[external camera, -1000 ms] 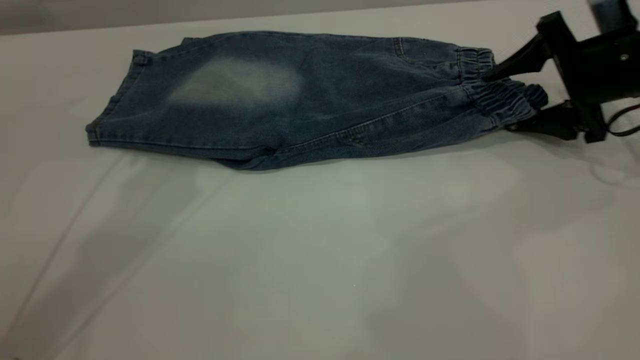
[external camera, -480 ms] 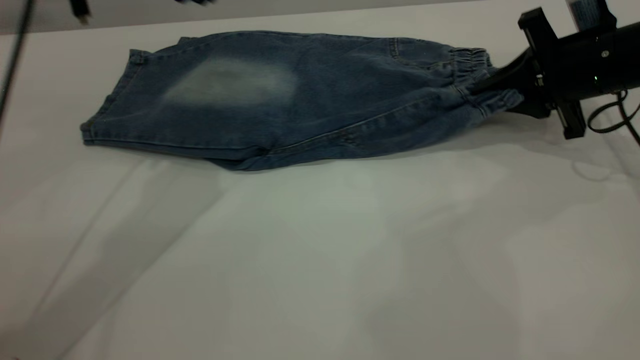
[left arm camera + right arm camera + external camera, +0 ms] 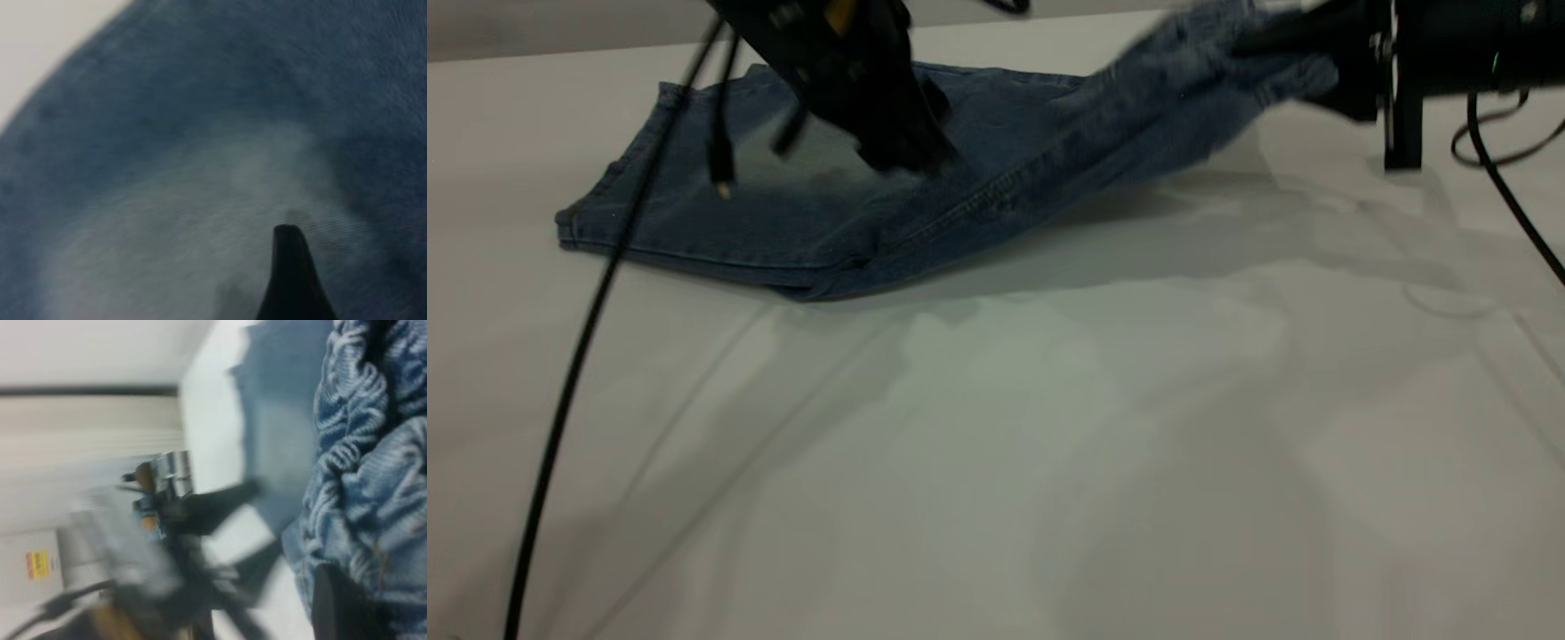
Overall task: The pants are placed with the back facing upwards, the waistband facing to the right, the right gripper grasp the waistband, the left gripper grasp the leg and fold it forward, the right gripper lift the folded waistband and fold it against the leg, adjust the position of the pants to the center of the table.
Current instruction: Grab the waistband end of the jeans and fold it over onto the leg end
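Right hand (image 3: 1280, 40) held the waistband (image 3: 1227, 36) raised, left hand (image 3: 898, 147), opening unclear, on the pants (image 3: 783, 213); denim could slip loose.

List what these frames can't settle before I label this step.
- Left end effector, exterior view: motion-blurred over the pants; finger state and cloth contact unreadable. Left wrist view shows only one fingertip.
- Waistband, exterior view: smeared by motion at the right end effector.
- Printed leg: not visible in any view.
- Table: cut off by the frame edges.

pants (image 3: 925, 204): blue denim | waistband (image 3: 1227, 44) lifted | hems on table (image 3: 1049, 444)
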Controlling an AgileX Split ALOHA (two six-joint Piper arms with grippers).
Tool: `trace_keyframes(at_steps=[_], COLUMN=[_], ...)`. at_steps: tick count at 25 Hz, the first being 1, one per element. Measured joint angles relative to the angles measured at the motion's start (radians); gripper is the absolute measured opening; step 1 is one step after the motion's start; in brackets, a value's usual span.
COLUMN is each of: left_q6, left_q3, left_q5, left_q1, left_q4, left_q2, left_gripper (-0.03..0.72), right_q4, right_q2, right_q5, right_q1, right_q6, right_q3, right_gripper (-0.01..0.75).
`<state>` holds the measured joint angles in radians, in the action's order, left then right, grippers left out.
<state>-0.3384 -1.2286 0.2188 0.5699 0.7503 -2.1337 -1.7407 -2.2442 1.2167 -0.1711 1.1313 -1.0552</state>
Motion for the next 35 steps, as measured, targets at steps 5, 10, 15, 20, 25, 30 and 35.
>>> trace_keyframes(at_steps=[5, 10, 15, 20, 25, 30, 35], left_q6=[-0.012, -0.049, -0.049, -0.036, -0.036, -0.048, -0.071], left_q3=[0.0, -0.003, -0.023, -0.071, -0.08, -0.077, -0.032], left_q5=[-0.083, -0.179, -0.164, -0.049, 0.048, 0.123, 0.083], left_q1=[0.069, 0.143, 0.161, 0.135, 0.088, 0.024, 0.002], left_q4=[0.001, 0.006, 0.008, 0.033, 0.117, 0.103, 0.102], left_q2=[-0.054, -0.08, -0.079, -0.046, -0.024, -0.024, -0.032], left_gripper=[0.437, 0.437, 0.431, 0.405, 0.396, 0.395, 0.395], right_q4=[0.002, 0.003, -0.002, -0.004, -0.004, -0.003, -0.001], right_q2=[0.086, 0.15, 0.157, 0.157, 0.157, 0.162, 0.173], right_q5=[0.005, 0.006, 0.005, 0.005, 0.005, 0.01, 0.003], right_q1=[0.0, 0.0, 0.0, 0.0, 0.0, 0.016, 0.027], right_q6=[0.003, 0.003, 0.003, 0.003, 0.004, 0.004, 0.004], right_q3=[0.0, 0.0, 0.0, 0.0, 0.0, 0.0, -0.001], right_gripper=[0.113, 0.113, 0.113, 0.113, 0.113, 0.113, 0.113])
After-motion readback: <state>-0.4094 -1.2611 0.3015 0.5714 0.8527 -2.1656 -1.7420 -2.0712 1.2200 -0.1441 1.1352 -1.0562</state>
